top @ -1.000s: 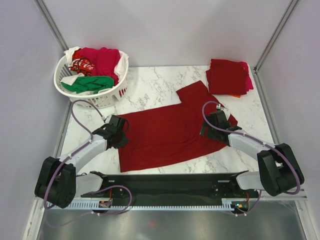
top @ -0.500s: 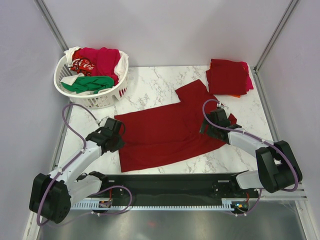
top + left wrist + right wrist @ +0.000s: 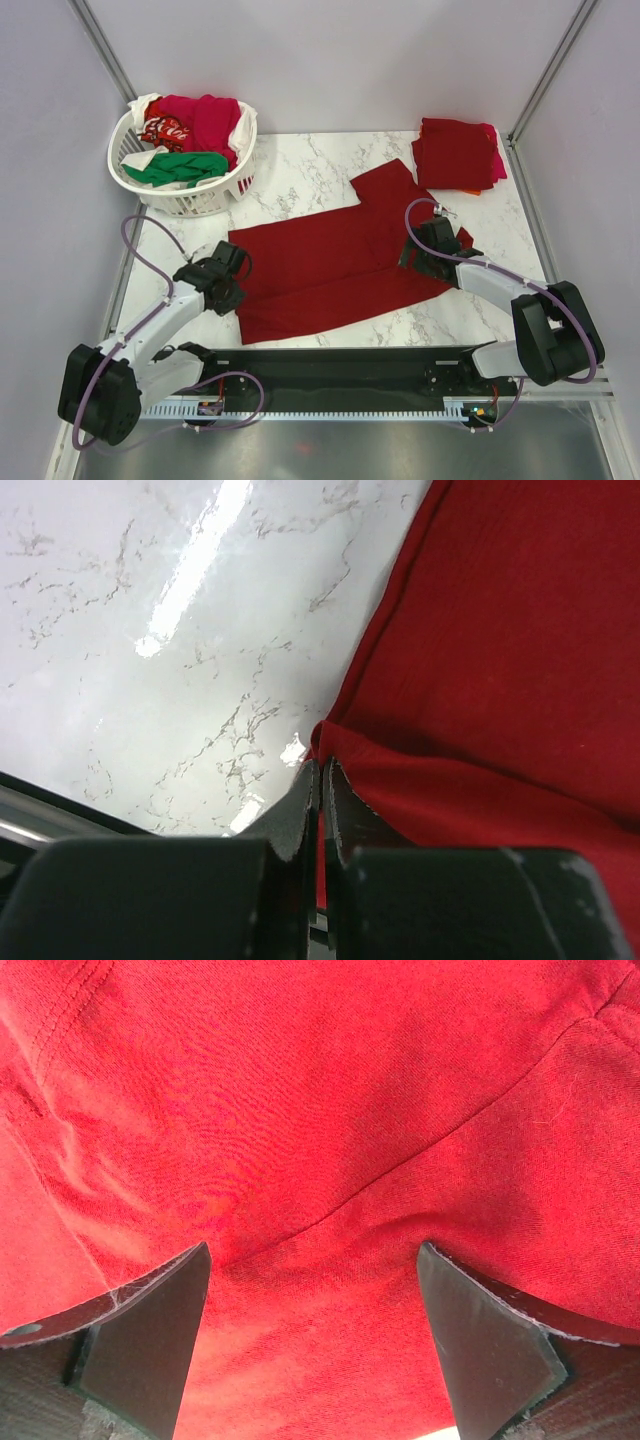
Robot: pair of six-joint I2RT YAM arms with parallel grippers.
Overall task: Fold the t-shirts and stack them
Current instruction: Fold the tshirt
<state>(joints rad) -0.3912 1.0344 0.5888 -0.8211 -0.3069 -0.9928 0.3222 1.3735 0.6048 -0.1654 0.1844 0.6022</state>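
A dark red t-shirt lies spread flat on the marble table, one sleeve pointing toward the back. My left gripper is shut on the shirt's left hem edge, pinching a thin fold of cloth just above the table. My right gripper is open, its jaws straddling the shirt's cloth near the right sleeve seam, pressed close to it. A pile of folded t-shirts, dark red over crimson-pink and orange, sits at the back right.
A white lattice laundry basket at the back left holds red, green and white shirts. Bare marble shows between basket and folded pile. Grey walls stand close on both sides.
My left gripper has drawn back toward the near edge, holding the shirt's left edge, and the hem has shifted slightly. The right gripper has barely moved.
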